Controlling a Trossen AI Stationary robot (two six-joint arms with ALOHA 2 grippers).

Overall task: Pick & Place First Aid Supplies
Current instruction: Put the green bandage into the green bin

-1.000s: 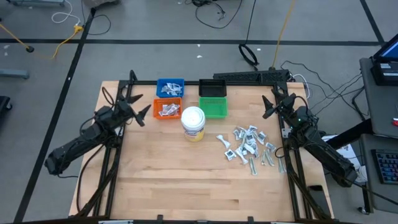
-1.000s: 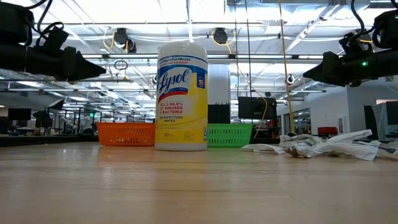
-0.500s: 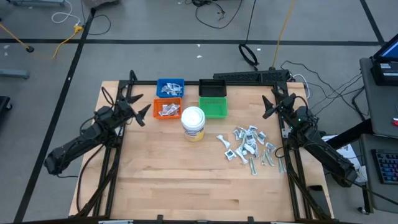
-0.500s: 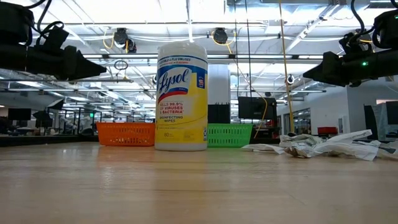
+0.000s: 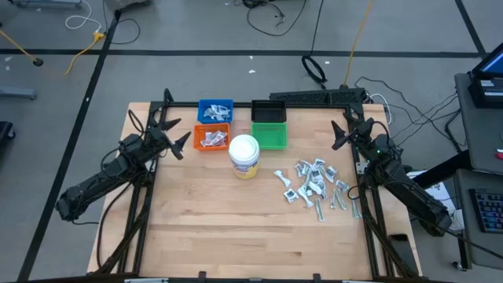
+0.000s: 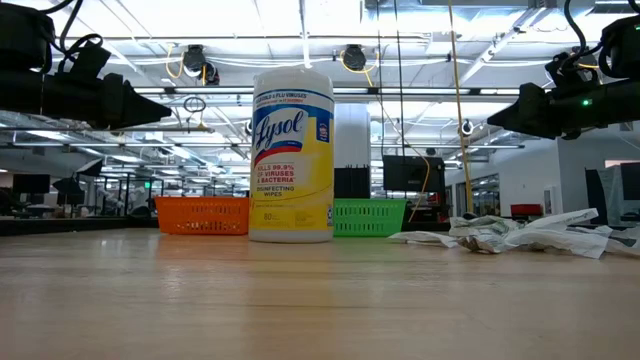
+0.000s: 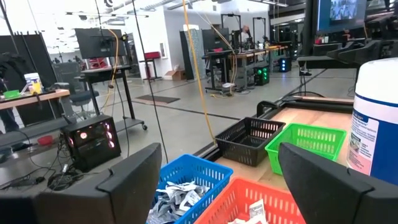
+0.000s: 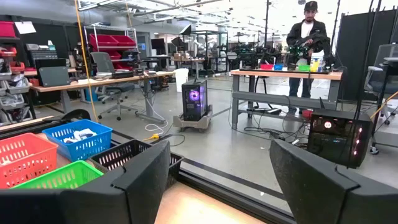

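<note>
Above table edges | left end effector (image 5: pixel 181 144) wide, empty | right end effector (image 5: pixel 339 135) wide, empty

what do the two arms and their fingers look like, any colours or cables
Both arms are dark, nearly black, built of jointed segments. The left gripper and right gripper each end in two flat, wedge-shaped black fingers, matte and unmarked in the wrist views. Thin black cables loop around each wrist. A small green light glows on the right arm's wrist.
</note>
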